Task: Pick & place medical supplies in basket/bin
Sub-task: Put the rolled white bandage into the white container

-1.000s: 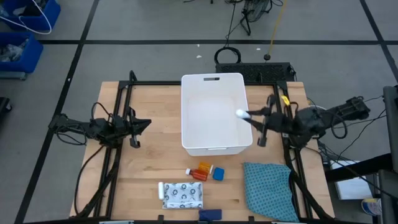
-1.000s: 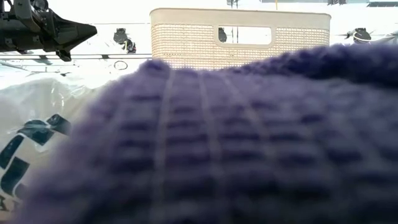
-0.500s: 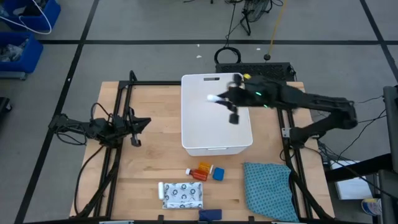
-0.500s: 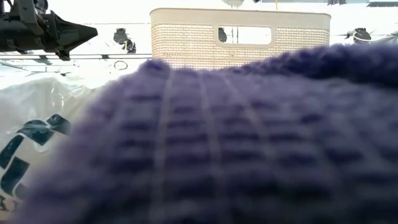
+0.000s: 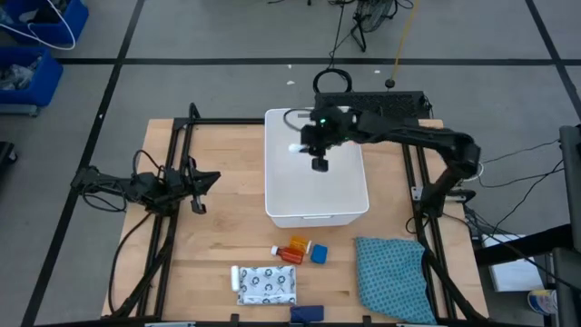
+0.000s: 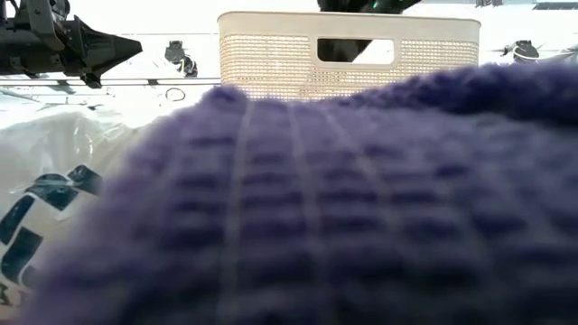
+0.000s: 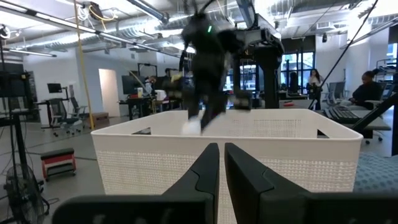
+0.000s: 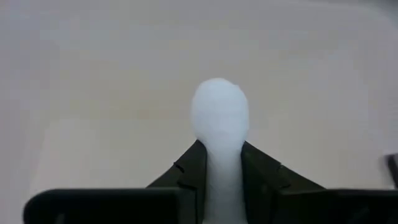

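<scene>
My right gripper (image 5: 300,147) hangs over the far part of the white tub (image 5: 272,186), shut on a small white roll (image 8: 219,115). The left wrist view shows that roll (image 7: 191,126) above the tub's rim (image 7: 155,134). My left gripper (image 5: 214,180) waits shut at the table's left, pointing at the tub. Near the table's front lie an orange pill bottle (image 5: 292,252), a blue cube (image 5: 319,253), the patterned packet (image 5: 270,285), a second white roll (image 5: 235,277) and the dark blue bar (image 5: 307,313). My right gripper pinches the small white roll between its two fingers (image 8: 189,167). The roll's rounded end (image 8: 219,99) sticks out past the fingertips. It is lifted clear above the tub's floor.
A teal patterned cloth (image 5: 392,277) lies at the table's near right corner. In the low view a dark blue knitted surface (image 6: 343,208) close to the camera blocks most of the picture; the tub's slotted wall (image 6: 352,52) shows behind it. People sit in the room beyond.
My right gripper has carried the white roll from the tub's right rim toward the table's left and far edge, and now stands over the tub's far part. The arm has stretched out across the tub. The roll has stayed in the shut fingers throughout.
</scene>
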{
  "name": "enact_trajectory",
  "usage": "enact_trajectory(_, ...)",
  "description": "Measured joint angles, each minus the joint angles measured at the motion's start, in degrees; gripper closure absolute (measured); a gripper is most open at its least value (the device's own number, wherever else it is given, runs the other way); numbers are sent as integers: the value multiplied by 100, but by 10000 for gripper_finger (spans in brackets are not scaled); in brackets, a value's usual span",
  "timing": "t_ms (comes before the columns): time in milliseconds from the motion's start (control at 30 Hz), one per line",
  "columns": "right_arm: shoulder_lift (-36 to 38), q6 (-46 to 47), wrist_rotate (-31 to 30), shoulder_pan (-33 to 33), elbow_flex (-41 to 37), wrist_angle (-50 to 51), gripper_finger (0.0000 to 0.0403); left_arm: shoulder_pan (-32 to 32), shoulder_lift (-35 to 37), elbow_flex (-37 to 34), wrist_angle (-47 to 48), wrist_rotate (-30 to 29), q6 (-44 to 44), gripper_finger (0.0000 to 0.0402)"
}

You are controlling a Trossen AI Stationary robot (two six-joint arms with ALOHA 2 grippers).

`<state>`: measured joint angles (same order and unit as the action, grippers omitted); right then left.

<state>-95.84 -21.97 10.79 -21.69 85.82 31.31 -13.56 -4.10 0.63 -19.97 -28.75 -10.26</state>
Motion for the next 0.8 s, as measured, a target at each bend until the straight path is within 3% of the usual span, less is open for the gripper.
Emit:
enact_trajectory(333, -1069, -881, -28, 0, -7, 559, 333, 0, -2, 1, 37, 4, 0, 371)
enact_trajectory(800, -1816, -1022, -49, 2, -7, 789, 332, 0, -2, 1, 42, -26, -151, 371)
